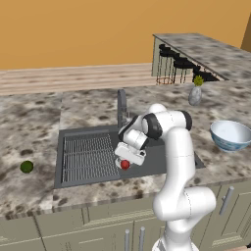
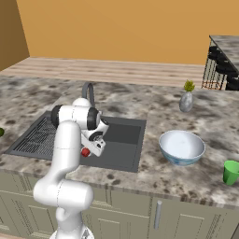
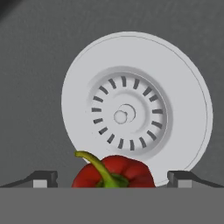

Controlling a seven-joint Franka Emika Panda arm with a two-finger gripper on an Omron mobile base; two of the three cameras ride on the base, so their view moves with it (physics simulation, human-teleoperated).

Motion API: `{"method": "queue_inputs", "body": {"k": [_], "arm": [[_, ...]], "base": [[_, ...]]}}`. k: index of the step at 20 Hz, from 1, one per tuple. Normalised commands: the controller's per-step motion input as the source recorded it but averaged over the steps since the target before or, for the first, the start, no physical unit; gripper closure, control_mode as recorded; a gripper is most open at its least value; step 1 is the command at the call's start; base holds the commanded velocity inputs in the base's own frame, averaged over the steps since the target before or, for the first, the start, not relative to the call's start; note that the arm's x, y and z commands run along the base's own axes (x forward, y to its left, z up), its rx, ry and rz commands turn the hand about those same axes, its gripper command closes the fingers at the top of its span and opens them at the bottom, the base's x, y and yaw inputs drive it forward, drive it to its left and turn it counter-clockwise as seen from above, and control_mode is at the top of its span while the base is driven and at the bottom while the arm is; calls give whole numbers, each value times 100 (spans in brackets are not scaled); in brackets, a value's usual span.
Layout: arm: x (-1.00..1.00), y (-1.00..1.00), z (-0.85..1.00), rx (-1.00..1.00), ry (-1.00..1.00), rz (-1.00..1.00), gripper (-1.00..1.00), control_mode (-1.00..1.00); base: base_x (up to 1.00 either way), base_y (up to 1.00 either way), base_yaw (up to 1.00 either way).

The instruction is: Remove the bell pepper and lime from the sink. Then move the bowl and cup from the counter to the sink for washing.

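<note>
While the pincer (image 3: 112,178) hangs low inside the sink (image 1: 162,162) with its two fingertips (image 3: 43,178) standing wide apart and nothing between them gripped, the red bell pepper (image 3: 113,171) lies directly ahead, centred in the gap, beside the white drain ring (image 3: 136,107). Its green stem curls up toward the left fingertip. Judged from this alignment, a short straight advance should bracket the fruit. The lime (image 1: 26,166) already rests on the desk (image 1: 29,127), well apart.
</note>
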Motion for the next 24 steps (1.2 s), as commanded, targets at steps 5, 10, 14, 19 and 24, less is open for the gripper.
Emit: {"method": "queue_inputs", "body": {"k": [5, 10, 14, 19, 24], "arm": [[-9, 9, -4, 0, 0, 0, -100, -100], [-16, 6, -5, 0, 0, 0, -100, -100], [-13, 6, -1, 0, 0, 0, -100, -100], [-9, 8, 0, 0, 0, 0, -100, -100], [5, 10, -10, 0, 0, 0, -100, -100]], "base": [[0, 0, 0], [0, 0, 0], [0, 0, 0], [0, 0, 0], [0, 0, 0]]}}
